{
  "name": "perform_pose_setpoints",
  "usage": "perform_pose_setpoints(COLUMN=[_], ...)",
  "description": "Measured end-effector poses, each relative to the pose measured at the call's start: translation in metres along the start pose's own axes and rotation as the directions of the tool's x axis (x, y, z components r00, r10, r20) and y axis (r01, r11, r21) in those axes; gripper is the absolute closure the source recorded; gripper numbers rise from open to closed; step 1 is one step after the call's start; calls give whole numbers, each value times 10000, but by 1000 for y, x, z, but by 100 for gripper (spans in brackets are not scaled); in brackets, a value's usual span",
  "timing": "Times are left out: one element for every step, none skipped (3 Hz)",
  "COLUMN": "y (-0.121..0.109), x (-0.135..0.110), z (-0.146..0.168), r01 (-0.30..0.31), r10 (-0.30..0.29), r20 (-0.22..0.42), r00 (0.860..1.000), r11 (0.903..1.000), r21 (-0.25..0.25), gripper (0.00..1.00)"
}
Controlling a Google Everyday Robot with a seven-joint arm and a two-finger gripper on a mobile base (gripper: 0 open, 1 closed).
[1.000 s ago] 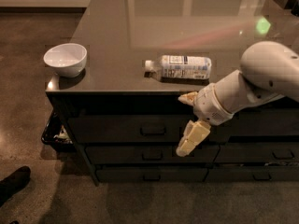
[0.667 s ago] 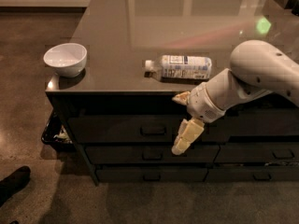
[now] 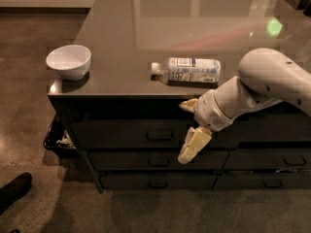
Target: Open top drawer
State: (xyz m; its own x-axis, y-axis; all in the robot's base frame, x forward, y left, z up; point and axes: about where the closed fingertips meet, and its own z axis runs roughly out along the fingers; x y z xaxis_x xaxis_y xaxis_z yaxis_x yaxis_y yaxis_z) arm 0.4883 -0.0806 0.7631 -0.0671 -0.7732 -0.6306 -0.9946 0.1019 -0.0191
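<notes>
Brown concrete floor (image 3: 43, 81) lies bare in front of the dark cabinet. Glossy countertop (image 3: 146, 42) carries a white bowl (image 3: 69, 61) near the left corner and a plastic bottle (image 3: 187, 70) lying on its side by the front edge. Top drawer (image 3: 121, 134) shut, flush, long axis left-right, face toward the camera, loop handle (image 3: 160, 135) central. Gripper (image 3: 192, 126) just right of the handle, fingers (image 3: 194, 145) spread apart, pinching nothing. Arm (image 3: 262, 86) hides the drawer's right end. Dark shoe (image 3: 14, 188) cut off lower left.

Cream end effector (image 3: 184, 132) against dark grey-brown top drawer (image 3: 116, 135)
</notes>
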Motion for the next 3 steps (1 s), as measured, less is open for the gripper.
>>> perform_pose_setpoints(y=[11, 0, 0], x=[17, 29, 29], z=[51, 95, 95], r01=[-46, 167, 169], r10=[57, -186, -187], r20=[495, 808, 807], r00=[9988, 9966, 9966], r11=[9998, 9996, 9996], r21=[-212, 236, 237], gripper=[0, 0, 0])
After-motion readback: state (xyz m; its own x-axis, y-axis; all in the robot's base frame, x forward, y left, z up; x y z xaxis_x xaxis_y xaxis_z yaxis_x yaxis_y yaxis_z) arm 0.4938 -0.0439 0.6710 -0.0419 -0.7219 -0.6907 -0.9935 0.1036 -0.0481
